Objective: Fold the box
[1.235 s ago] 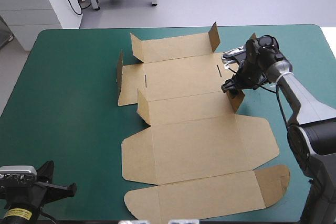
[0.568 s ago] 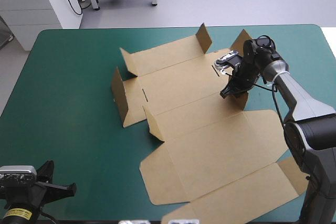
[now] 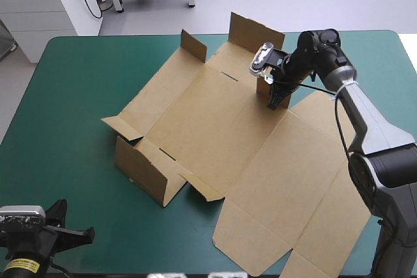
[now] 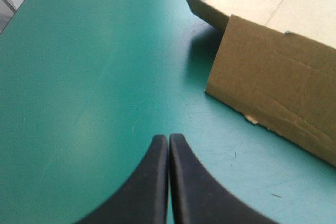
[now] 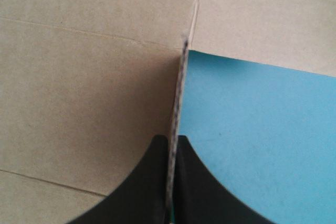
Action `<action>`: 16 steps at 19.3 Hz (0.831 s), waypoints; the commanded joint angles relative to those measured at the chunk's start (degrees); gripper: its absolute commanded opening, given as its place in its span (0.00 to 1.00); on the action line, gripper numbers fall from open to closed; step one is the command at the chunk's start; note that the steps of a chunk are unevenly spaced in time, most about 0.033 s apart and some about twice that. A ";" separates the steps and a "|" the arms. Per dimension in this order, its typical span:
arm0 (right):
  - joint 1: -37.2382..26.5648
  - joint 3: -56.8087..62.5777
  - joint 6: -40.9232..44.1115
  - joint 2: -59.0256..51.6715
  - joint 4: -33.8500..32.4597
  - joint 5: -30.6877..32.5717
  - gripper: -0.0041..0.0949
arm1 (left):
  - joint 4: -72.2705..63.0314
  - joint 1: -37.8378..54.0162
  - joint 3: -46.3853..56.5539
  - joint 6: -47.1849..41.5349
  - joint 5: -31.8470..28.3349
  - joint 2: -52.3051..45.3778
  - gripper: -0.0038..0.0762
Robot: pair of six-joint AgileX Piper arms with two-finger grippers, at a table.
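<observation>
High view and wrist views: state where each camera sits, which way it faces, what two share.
High view: above and behind, looking forward and down on the box; right arm shows.
Left wrist view: above the shut left gripper, facing the teal-green cover and the box's wall.
Right wrist view: above the right gripper, shut on the box's edge.
All share the box.

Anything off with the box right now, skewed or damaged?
Yes. The box lies diagonal to the table edges, its lid end reaching the near edge, with the right gripper shut on it. The raised wall ahead of the left gripper has a ragged, torn-looking lower edge.
</observation>
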 commanded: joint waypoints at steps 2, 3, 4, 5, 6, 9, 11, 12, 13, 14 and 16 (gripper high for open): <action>4.48 -2.21 -8.99 -2.77 1.89 -4.08 0.02 | -0.68 -0.18 -1.49 -0.32 -4.18 1.20 0.04; 5.98 -2.21 -10.70 -2.16 1.75 -6.38 0.02 | -0.68 -0.18 -1.49 -0.32 -4.18 1.20 0.04; 6.49 -2.21 -11.43 -1.81 1.75 -7.11 0.02 | -0.68 -0.18 -1.49 -0.32 -4.18 1.20 0.04; 7.69 -2.33 -12.74 -1.03 1.60 -8.15 0.02 | -0.68 -0.18 -1.49 -0.32 -4.18 1.20 0.04; 8.11 -2.46 -13.14 -0.72 1.60 -8.54 0.02 | -0.68 -0.18 -1.49 -0.32 -4.18 1.20 0.04; 10.01 -2.61 -15.76 0.99 1.71 -9.59 0.02 | -0.68 -0.18 -1.49 -0.32 -4.18 1.20 0.04; 10.79 -2.70 -17.61 1.61 2.59 -9.96 0.02 | -0.68 -0.18 -1.49 -0.32 -4.18 1.20 0.04; 11.19 -2.70 -19.22 1.85 4.27 -11.11 0.02 | -0.68 -0.18 -1.49 -0.32 -4.18 1.20 0.04; 11.31 -2.75 -19.78 2.11 5.62 -12.02 0.02 | -0.68 -0.18 -1.49 -0.32 -4.18 1.20 0.04; 11.31 -3.41 -20.59 2.51 7.57 -12.89 0.02 | -0.68 -0.18 -1.49 -0.32 -4.18 1.20 0.04; 11.40 -3.63 -20.59 2.51 8.24 -14.42 0.02 | -0.68 -0.18 -1.49 -0.32 -4.18 1.20 0.04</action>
